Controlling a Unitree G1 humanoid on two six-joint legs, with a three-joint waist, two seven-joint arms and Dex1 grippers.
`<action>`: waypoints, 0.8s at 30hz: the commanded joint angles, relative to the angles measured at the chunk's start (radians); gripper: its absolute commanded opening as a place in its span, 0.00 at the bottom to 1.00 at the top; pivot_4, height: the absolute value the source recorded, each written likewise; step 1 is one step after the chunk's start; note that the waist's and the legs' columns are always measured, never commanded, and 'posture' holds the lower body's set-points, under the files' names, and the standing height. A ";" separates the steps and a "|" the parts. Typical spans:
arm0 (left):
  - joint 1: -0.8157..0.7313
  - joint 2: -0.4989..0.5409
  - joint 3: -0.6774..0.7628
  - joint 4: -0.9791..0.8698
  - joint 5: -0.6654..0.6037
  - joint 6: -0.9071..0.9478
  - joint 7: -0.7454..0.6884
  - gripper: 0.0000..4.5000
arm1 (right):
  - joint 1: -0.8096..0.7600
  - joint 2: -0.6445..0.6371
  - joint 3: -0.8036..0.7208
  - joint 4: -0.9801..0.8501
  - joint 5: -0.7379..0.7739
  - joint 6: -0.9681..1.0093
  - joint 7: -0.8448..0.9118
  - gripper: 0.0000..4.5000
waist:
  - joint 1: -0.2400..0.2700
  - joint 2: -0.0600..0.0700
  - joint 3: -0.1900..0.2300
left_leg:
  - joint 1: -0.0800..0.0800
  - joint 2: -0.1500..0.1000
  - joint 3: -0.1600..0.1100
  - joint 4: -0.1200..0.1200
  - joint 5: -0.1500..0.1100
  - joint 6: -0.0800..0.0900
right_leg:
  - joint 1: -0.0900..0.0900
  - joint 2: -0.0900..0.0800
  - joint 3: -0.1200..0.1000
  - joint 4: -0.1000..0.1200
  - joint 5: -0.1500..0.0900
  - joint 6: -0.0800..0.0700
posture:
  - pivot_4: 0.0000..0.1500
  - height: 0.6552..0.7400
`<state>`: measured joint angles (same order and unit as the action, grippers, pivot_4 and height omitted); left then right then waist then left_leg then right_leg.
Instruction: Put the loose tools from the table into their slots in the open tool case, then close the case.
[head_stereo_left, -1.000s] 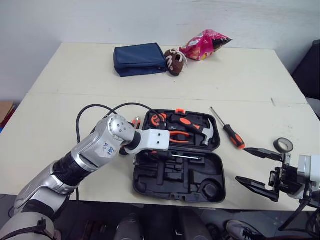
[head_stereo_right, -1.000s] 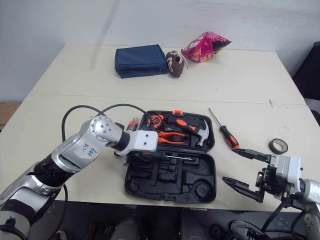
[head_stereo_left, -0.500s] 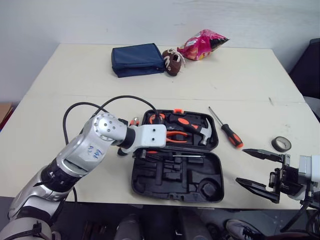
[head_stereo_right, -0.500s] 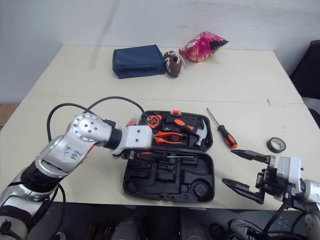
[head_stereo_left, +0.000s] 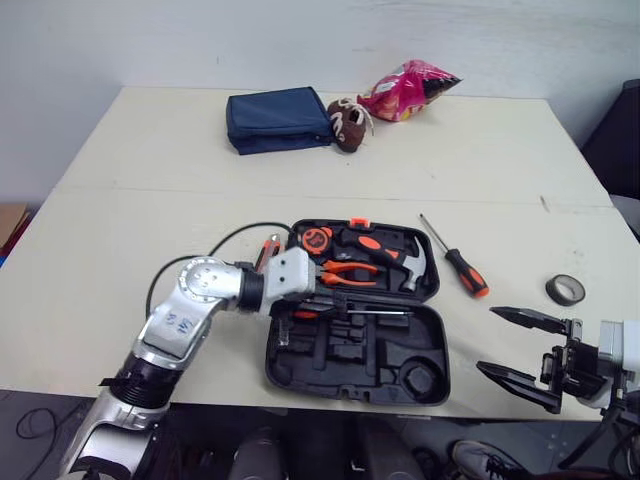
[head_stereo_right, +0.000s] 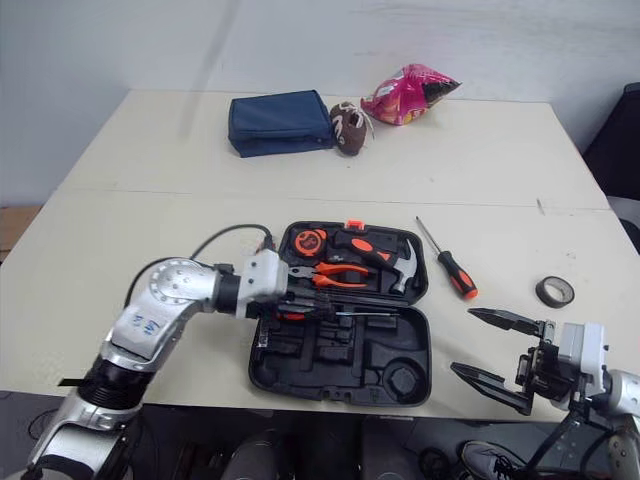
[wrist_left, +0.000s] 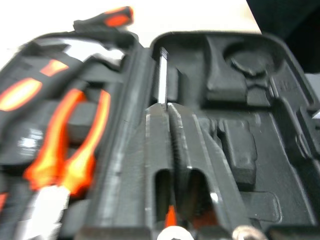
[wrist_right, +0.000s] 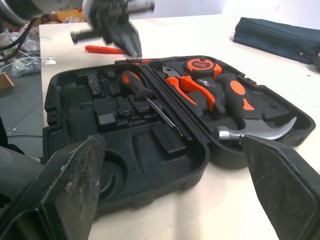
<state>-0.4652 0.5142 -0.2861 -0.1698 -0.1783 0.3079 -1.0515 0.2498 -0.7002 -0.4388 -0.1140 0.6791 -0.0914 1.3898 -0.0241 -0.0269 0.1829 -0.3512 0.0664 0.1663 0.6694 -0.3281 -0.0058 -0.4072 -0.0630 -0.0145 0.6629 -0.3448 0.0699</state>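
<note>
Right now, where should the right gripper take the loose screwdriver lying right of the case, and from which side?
Probably by the thick black-and-orange handle of the screwdriver, from above, with the right gripper open and straddling it crosswise. It lies flat on the table, handle end nearer that gripper, thin shaft pointing away; the shaft offers little to pinch.

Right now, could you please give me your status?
Left gripper shut over open tool case. Right gripper open. Screwdriver and tape roll loose on table.

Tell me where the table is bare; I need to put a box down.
Bare: the band between the blue pouch and the tool case, and the table's left edge. Crowded: right of the case, with screwdriver, tape roll and right gripper.
</note>
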 joint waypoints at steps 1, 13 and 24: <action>-0.002 -0.018 -0.030 0.037 0.045 -0.084 0.019 0.02 | -0.003 0.003 -0.024 -0.004 0.004 -0.026 0.002 1.00 | 0.000 0.000 0.000 | 0.000 0.000 0.000 0.000 0.000 0.000 | 0.000 0.000 0.000 0.000 0.000 0.000 | 1.00 1.00; -0.013 -0.057 -0.063 0.099 0.088 -0.061 0.061 0.02 | 0.008 0.014 -0.019 -0.001 -0.006 -0.035 -0.017 1.00 | 0.001 0.000 0.000 | 0.000 0.000 0.000 0.000 0.000 0.000 | 0.000 -0.001 0.000 0.000 0.000 0.000 | 1.00 1.00; -0.019 -0.037 -0.126 0.101 0.144 0.026 0.065 0.02 | 0.019 0.019 -0.020 -0.029 -0.004 -0.028 -0.040 1.00 | 0.002 0.000 -0.001 | 0.001 0.000 -0.001 0.000 0.000 0.000 | 0.002 -0.001 -0.001 -0.001 0.000 0.000 | 1.00 1.00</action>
<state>-0.5018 0.4595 -0.3664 -0.0859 -0.0833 0.3063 -0.9823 0.2607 -0.6834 -0.4388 -0.1145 0.6656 -0.1100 1.3537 -0.0222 -0.0264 0.1821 -0.3488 0.0662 0.1654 0.6689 -0.3283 -0.0057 -0.4033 -0.0642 -0.0153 0.6618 -0.3448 0.0699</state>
